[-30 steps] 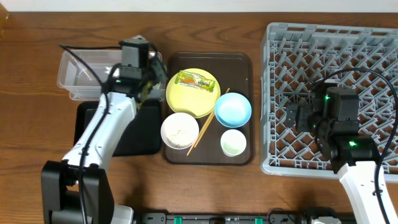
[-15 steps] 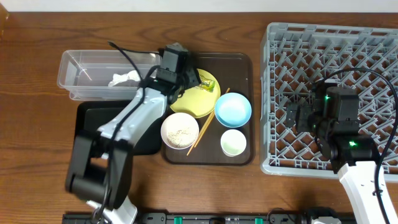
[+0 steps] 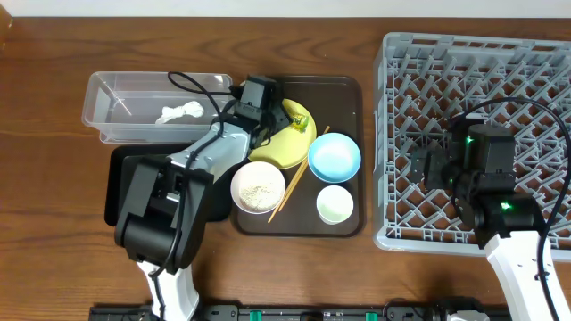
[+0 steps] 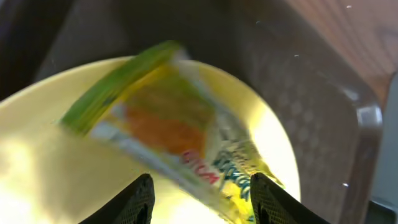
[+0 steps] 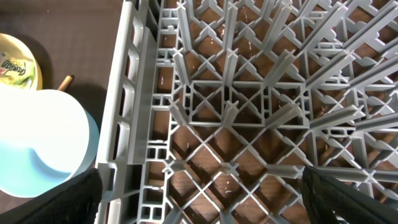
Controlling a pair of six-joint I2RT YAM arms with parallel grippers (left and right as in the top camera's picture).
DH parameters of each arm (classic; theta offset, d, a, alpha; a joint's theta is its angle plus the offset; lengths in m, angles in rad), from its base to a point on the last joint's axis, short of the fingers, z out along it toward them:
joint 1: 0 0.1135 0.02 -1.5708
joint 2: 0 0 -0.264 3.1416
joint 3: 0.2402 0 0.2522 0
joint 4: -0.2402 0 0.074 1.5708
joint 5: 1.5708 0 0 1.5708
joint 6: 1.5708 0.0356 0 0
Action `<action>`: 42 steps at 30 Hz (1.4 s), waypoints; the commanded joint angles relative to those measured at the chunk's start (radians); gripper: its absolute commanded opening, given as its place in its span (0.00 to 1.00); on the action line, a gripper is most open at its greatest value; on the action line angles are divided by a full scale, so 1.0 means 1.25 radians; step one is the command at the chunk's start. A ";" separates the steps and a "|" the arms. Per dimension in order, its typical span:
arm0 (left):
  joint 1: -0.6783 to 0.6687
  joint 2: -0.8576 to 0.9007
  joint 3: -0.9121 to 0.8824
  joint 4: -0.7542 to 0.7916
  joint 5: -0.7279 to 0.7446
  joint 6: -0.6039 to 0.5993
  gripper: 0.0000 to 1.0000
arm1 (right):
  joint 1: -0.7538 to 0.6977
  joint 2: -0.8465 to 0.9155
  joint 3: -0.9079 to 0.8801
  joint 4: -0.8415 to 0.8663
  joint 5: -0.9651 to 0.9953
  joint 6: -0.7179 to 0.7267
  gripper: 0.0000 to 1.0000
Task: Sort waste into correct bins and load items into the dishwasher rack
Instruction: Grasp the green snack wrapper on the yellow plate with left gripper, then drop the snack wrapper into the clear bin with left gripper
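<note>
My left gripper (image 3: 270,114) is open, low over the yellow plate (image 3: 281,150). The green-and-orange snack wrapper (image 3: 300,121) lies on the plate. In the left wrist view the wrapper (image 4: 168,130) is just ahead of the open fingers (image 4: 202,199), over the plate (image 4: 37,155). Crumpled white paper (image 3: 178,113) lies in the clear tub (image 3: 96,102). My right gripper (image 3: 423,166) is open and empty above the grey dishwasher rack (image 3: 535,62); its fingers (image 5: 205,199) span the lattice floor (image 5: 249,106).
A brown serving tray (image 3: 343,89) holds the plate, a white bowl with rice scraps (image 3: 258,187), a blue bowl (image 3: 335,156), a green cup (image 3: 335,204) and chopsticks (image 3: 291,185). The black tray (image 3: 120,192) lies below the tub.
My left arm has swung right from the clear tub to the yellow plate. The white paper now shows lying in the tub. The right arm has not moved.
</note>
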 commanded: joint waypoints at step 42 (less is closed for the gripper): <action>0.074 -0.290 0.009 -0.175 -0.139 0.210 0.06 | 0.007 -0.003 0.017 -0.006 0.024 0.001 0.99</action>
